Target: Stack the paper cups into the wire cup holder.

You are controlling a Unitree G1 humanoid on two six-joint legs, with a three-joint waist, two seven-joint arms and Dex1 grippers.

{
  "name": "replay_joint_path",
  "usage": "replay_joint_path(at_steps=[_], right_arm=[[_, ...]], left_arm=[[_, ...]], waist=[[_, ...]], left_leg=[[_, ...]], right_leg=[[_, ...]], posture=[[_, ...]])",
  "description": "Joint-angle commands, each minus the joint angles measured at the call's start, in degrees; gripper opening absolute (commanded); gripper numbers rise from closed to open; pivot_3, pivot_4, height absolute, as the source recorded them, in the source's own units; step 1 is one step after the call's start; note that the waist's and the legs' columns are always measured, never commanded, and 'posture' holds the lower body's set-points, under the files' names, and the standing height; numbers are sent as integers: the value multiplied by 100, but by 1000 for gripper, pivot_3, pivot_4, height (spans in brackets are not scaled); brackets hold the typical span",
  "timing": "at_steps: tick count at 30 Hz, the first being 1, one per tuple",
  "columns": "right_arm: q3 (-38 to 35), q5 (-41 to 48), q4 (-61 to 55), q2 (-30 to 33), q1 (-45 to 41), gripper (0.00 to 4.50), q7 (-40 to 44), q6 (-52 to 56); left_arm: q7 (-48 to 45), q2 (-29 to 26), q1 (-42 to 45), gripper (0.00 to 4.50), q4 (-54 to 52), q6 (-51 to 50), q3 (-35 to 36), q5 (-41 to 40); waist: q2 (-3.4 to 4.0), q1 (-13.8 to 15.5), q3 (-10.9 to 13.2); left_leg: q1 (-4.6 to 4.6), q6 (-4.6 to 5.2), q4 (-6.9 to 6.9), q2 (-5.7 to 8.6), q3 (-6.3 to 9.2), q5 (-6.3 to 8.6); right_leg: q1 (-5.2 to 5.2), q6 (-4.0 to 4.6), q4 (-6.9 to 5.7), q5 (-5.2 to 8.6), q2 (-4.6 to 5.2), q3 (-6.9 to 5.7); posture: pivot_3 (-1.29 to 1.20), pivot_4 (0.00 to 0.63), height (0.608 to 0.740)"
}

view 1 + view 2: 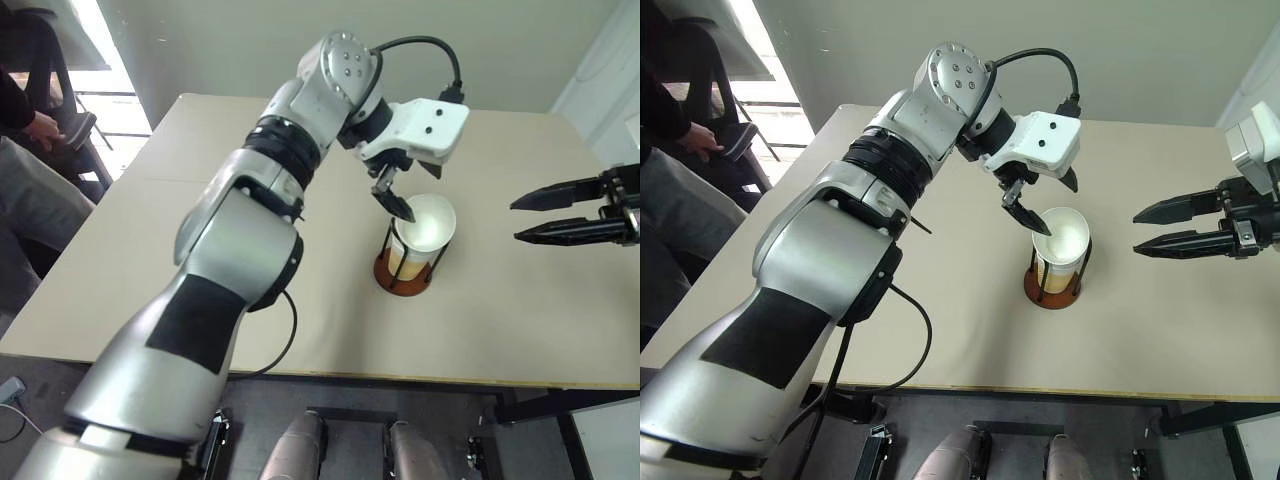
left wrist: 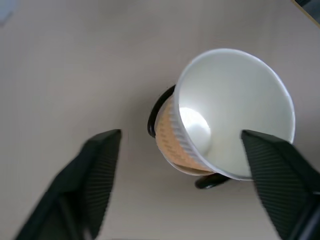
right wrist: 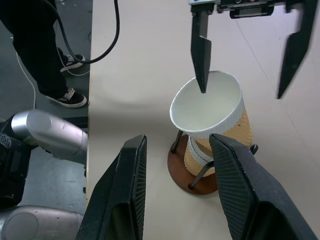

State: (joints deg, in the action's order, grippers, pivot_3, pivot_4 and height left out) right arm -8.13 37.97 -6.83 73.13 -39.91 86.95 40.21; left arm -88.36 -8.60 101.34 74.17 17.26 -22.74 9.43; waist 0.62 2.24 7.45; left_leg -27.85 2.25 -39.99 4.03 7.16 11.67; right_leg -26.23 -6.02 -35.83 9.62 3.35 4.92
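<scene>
Now the paper cups (image 3: 207, 117) sit stacked in the wire cup holder (image 3: 192, 172). Just above them, the left gripper (image 3: 245, 55) is spread apart, holding nothing. Beside the holder, the right gripper (image 1: 545, 217) waits, apart too. Stacking looks nearly done.

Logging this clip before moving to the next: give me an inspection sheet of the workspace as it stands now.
Surface: beige table, flat, bare around the stand.
Job's things: paper cups nested in the wire cup holder; top cup leans, not seated.
Clutter: nothing seen.
Grippers: left pincer open, hanging over the top cup's rim, one finger just inside; right pincer part open, empty, off to the side.
Cables: black cable hanging off the table's near edge.
Surroundings: seated person beside the table.
</scene>
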Motion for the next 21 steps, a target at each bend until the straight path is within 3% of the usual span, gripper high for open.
replay_joint_path(at_steps=[1,21], right_arm=[[-339,-22,66,182,67,1938,86,-186],[-248,114,-189,186,-38,1938,-191,-37]], left_arm=[[112,15,218,4489,-24,-29,223,65],[2178,-36,333,4489,169,69,192,1087]], waist=[[0,0,0],[0,-3,0]], left_leg=[[0,0,0,1,0,0],[1,1,-3,4,-7,-1]], right_leg=[[0,0,0,0,0,0],[-1,-6,1,-4,0,-2]], posture=[[0,150,740],[0,150,740]])
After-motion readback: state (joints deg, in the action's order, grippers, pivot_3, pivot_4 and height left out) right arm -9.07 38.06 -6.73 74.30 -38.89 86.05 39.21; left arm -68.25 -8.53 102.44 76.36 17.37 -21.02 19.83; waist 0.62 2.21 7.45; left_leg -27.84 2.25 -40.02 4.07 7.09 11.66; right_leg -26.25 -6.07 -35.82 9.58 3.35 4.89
